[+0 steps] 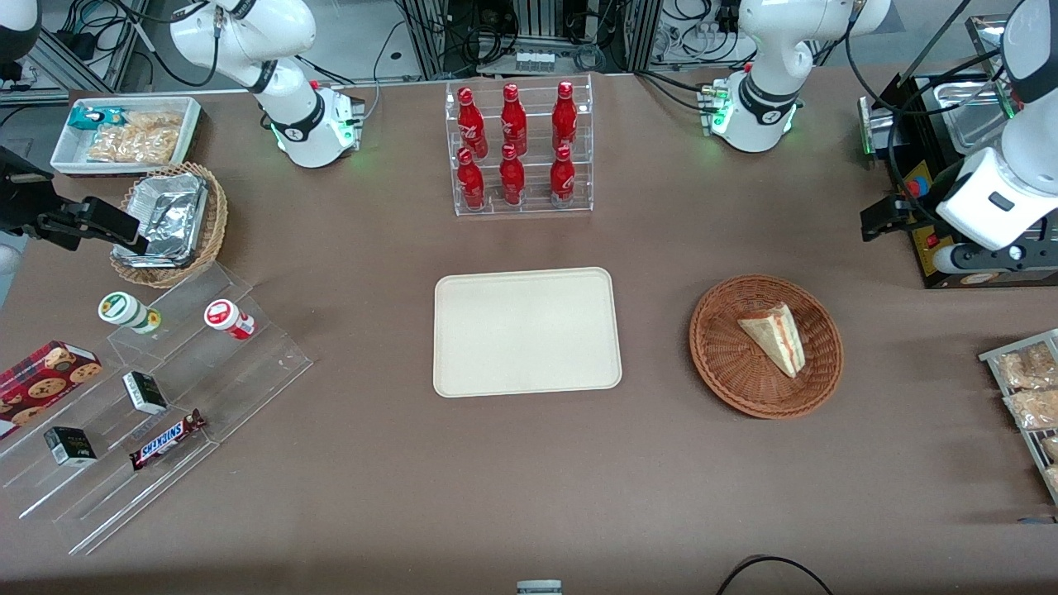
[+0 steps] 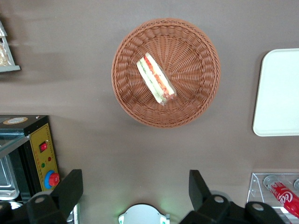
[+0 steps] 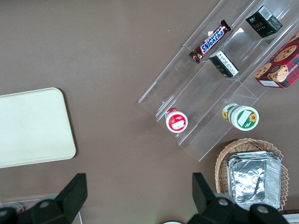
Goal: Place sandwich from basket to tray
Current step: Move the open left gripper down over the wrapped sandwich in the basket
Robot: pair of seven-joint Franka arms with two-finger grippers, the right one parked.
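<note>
At its middle, bare brown desk (image 1: 529, 496) carries the flat cream-beige rectangular tray (image 1: 526, 331). At the tray's 3 o'clock sits the round reddish-brown wicker basket (image 2: 166, 72), holding the triangular pale-bread sandwich (image 2: 156, 78). Descending straight over the wedge and closing across its flat bread faces seems the best approach. Left gripper (image 2: 133, 191) hangs high above the desk, its fingers (image 2: 70, 189) spread wide and holding nothing.
</note>
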